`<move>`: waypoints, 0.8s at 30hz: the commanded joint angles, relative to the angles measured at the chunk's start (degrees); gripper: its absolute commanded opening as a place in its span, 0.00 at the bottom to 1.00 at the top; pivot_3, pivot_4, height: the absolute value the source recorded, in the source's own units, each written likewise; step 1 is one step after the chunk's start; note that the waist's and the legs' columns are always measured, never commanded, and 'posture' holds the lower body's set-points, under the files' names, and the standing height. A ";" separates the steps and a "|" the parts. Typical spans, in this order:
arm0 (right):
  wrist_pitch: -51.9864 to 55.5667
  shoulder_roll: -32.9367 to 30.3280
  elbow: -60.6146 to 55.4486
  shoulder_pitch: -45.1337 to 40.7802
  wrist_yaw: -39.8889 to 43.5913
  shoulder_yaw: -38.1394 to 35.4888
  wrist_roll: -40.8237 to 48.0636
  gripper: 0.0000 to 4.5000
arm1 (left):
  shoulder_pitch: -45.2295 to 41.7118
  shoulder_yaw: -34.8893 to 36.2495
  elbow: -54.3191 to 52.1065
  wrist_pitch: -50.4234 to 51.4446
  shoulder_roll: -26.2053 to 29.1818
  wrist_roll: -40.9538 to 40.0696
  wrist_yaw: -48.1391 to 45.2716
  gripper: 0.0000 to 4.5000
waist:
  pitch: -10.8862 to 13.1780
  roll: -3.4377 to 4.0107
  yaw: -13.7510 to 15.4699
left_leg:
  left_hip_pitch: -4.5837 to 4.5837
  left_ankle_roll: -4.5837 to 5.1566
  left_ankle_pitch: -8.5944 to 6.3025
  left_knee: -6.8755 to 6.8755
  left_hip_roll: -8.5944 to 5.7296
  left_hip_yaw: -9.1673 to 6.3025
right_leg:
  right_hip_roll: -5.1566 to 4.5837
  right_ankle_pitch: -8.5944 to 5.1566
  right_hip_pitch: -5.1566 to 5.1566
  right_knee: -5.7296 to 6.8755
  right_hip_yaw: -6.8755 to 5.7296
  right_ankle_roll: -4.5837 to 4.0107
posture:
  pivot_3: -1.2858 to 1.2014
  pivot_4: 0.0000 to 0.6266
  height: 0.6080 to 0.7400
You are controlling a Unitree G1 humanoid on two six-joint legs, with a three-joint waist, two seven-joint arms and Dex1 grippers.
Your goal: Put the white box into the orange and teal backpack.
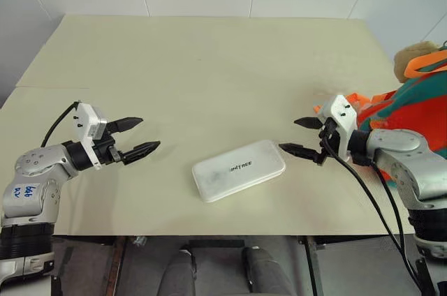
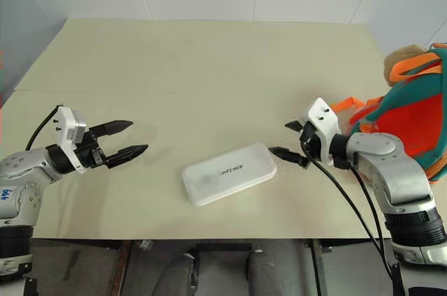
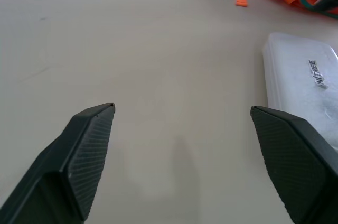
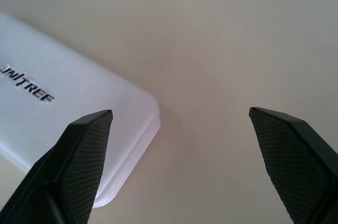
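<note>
Here the white box (image 1: 239,169) lies flat on the pale bench (image 1: 209,65), near the front edge and about midway between the two arms, its long side running at a slant with the end toward the robot's right lying a little farther from the front edge. Dark lettering shows on its top. Just beside that right end hangs the right gripper (image 1: 296,135), its two black fingers (image 1: 297,150) spread wide with nothing between them; the lower fingertip sits close to the box's rounded corner, and I cannot tell whether it touches. In the right wrist view the box's corner lies behind one finger while the other stands over bare bench. The left gripper (image 1: 143,135) is well apart from the box on the robot's left, pointing toward it, its fingers (image 1: 142,149) likewise spread wide and empty above the bench. At the right edge of the bench sits the orange and teal backpack (image 1: 419,107), with a tan plush piece (image 1: 412,55) at its top and orange straps (image 1: 360,102) trailing toward the right gripper.
</note>
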 commanded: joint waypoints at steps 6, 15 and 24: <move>-2.95 0.60 3.09 0.60 -0.99 3.24 -5.63 0.31 | 4.68 -0.38 -8.10 11.12 4.66 -2.82 -1.28 0.37 | -0.01 -0.02 -0.27 | -0.02 0.00 -0.01 -0.05 0.00 0.00 | 0.01 -0.06 -0.08 0.10 0.01 0.00 | 0.52 0.24 1.00; -2.11 -0.17 1.99 2.80 0.05 4.87 -8.92 0.00 | 4.31 -7.91 -12.11 27.45 6.95 -5.06 -1.26 0.01 | -0.01 -0.02 -0.09 | 0.09 0.00 0.00 -0.01 0.00 0.01 | 0.02 -0.09 -0.04 0.22 0.06 -0.05 | 0.52 0.24 1.00; 0.35 0.45 0.24 3.06 2.29 7.68 -9.11 0.00 | 1.62 -13.36 -13.33 35.06 1.16 -6.43 2.78 0.01 | -0.01 -0.02 -0.23 | 0.13 0.00 0.00 0.06 -0.02 0.00 | 0.03 -0.13 0.00 0.32 0.06 0.00 | 0.52 0.24 1.00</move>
